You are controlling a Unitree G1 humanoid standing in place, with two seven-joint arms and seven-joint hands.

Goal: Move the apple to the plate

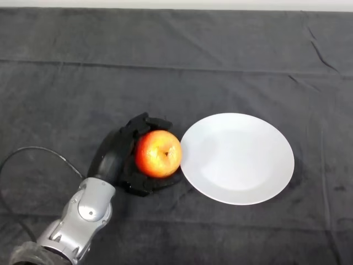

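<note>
About halfway back on the counter, left of centre, the robot hand point(118, 152) curls round the apple point(158, 153) — red and orange, stem dimple up — just beside the white plate's point(242, 165) left rim

One apple point(159, 153), one plate point(237, 158)

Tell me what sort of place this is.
Probably a robot test bench, not a kitchen: a dark cloth covers the table, with only a white plate and an apple held in the left hand.
</note>
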